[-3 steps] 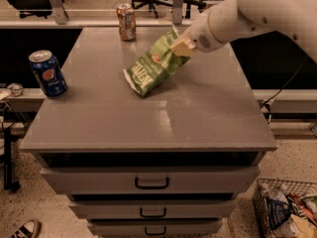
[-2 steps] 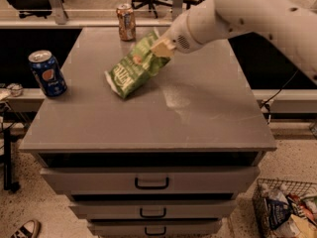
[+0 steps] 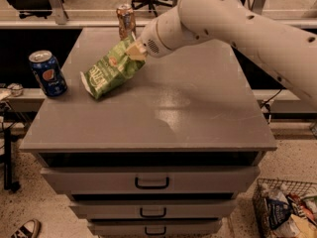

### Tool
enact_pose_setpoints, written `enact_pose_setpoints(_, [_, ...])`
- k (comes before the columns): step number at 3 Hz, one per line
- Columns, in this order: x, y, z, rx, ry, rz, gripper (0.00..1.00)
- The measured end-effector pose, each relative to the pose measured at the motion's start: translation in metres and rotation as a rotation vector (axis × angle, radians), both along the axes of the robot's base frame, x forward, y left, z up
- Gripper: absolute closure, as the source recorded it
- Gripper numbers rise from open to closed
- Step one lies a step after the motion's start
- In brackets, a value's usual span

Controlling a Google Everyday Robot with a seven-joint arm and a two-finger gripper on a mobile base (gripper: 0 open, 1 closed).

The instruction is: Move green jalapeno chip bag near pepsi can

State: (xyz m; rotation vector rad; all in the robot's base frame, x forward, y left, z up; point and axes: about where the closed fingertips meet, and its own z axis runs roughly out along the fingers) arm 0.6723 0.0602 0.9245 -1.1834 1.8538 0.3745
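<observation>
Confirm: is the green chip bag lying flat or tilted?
Tilted: the green jalapeno chip bag slopes up to the gripper, which clamps its upper end above the table.

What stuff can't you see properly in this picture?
All in the camera view:
- Top end of the green jalapeno chip bag: covered by the gripper that is shut on it.
- Whether the bag's low corner touches the table: cannot tell.
- Basket, lower right: cut off by the picture's edges, contents too jumbled to name.
- Shoe: cut off by the bottom edge.
- Arm: runs out past the right edge.
</observation>
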Motion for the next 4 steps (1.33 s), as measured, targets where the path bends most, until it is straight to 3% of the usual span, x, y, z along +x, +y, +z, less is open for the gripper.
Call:
enact_pose_setpoints(1, [0.001, 0.017, -0.006, 0.015, 0.016, -0.027, 1.0])
enact_pose_setpoints(2, [0.0, 0.028, -0.009, 0.018, 0.038, -0.033, 0.85])
enact_pose_setpoints(4, [-0.006, 0.037, -0.013, 0.02, 0.075, -0.024, 0.37])
